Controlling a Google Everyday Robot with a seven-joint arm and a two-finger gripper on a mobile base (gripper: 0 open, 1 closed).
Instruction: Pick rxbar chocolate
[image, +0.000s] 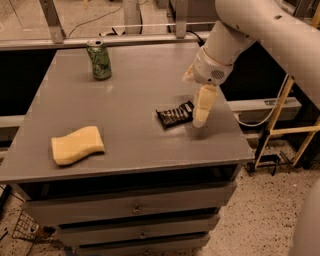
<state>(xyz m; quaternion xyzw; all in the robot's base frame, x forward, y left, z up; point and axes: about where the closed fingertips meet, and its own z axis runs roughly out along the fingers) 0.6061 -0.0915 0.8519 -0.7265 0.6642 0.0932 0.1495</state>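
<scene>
The rxbar chocolate (173, 115) is a small flat black glossy wrapper with whitish lettering. It lies on the grey table (135, 135), right of the middle. My gripper (201, 111) hangs from the white arm that comes in from the upper right. It points down, just to the right of the bar's right end, at about the bar's height in the picture. Nothing is held in it.
A green can (99, 59) stands upright at the table's back left. A yellow sponge (76, 145) lies near the front left edge. The table has drawers below. A metal rail runs behind it and a wooden frame (285, 125) stands to the right.
</scene>
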